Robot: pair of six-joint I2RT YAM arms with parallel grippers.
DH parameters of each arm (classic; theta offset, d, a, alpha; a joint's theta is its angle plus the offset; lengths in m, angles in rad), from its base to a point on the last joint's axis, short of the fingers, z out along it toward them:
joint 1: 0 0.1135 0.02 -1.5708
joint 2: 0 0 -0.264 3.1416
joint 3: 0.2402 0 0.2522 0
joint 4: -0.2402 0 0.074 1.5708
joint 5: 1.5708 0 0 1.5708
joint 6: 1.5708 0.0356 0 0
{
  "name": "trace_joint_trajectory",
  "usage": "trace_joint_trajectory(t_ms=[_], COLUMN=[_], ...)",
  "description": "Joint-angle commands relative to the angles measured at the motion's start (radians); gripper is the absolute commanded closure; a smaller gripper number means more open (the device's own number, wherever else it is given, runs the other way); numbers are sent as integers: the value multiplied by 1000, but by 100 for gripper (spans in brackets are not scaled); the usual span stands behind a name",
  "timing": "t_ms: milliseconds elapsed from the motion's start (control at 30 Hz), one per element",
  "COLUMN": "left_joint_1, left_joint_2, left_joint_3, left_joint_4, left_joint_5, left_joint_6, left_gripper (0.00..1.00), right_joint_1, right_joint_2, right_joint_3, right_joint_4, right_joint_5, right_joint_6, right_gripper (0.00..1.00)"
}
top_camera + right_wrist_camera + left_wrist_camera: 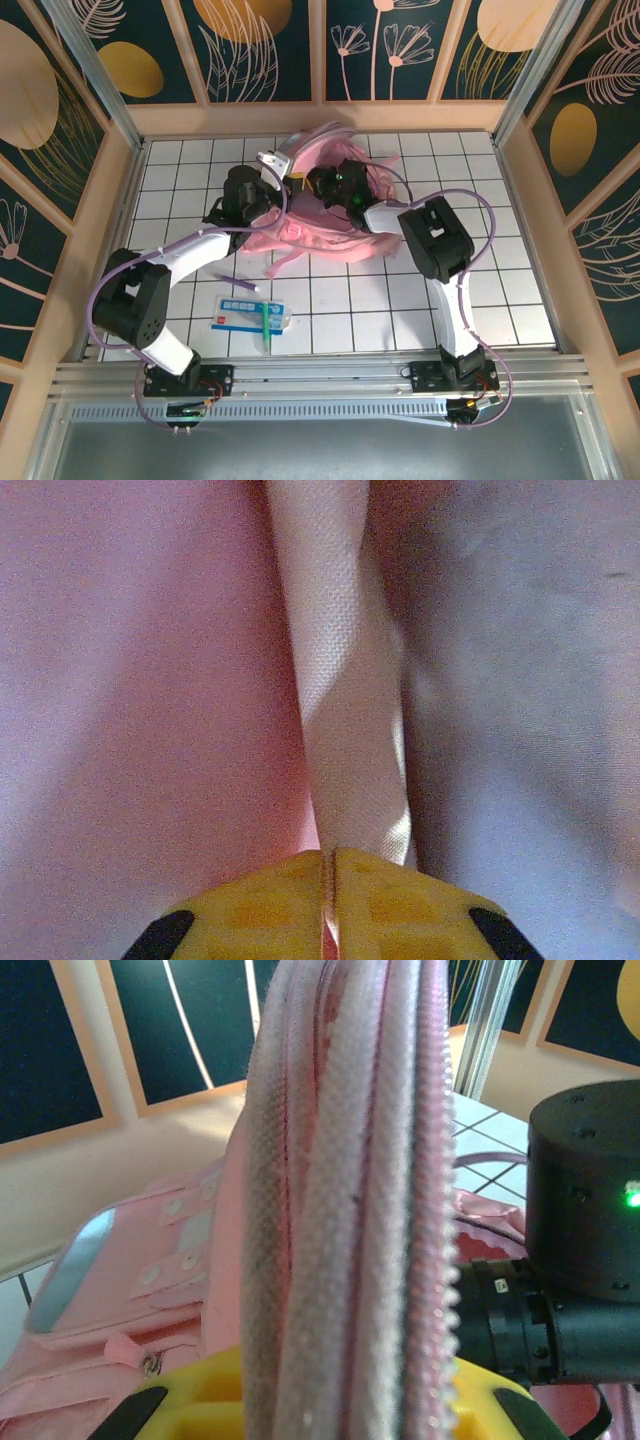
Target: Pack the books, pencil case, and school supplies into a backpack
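Observation:
The glossy pink backpack [325, 237] lies at the back middle of the tiled table, with both arms reaching into its top. My left gripper [289, 183] is shut on the backpack's zippered opening edge [340, 1210], which stands upright between its yellow fingers [200, 1400]. My right gripper [326, 186] is shut on a thin pale fold of backpack fabric [345, 730], its jaws almost touching. The white-and-blue packet [243, 312] lies flat near the front left, and the green pen [266, 326] lies across its right end. The books and the pencil case are hidden.
The right arm's black wrist [580, 1260] sits close on the right in the left wrist view. A pink strap [283, 262] trails forward from the backpack. Wooden walls [130, 180] fence the table on three sides.

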Motion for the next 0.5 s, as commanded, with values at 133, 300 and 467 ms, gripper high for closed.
trace_joint_trajectory(t_ms=[133,300,467], left_joint_1=[-16,-13,5], left_joint_2=[-47,-26,5], left_joint_3=[22,22,37], left_joint_4=[166,181,171], left_joint_5=[11,-42,-54], left_joint_6=[-10,-13,-15], left_gripper=[100,100,100], right_joint_1=[-25,-49,2], right_joint_2=[-151,-376,-584], right_joint_3=[-108,-233,-467], right_joint_4=[-50,-237,-318], right_joint_5=[-15,-25,-89], right_joint_6=[-69,-369,-756], right_gripper=[61,52,51])
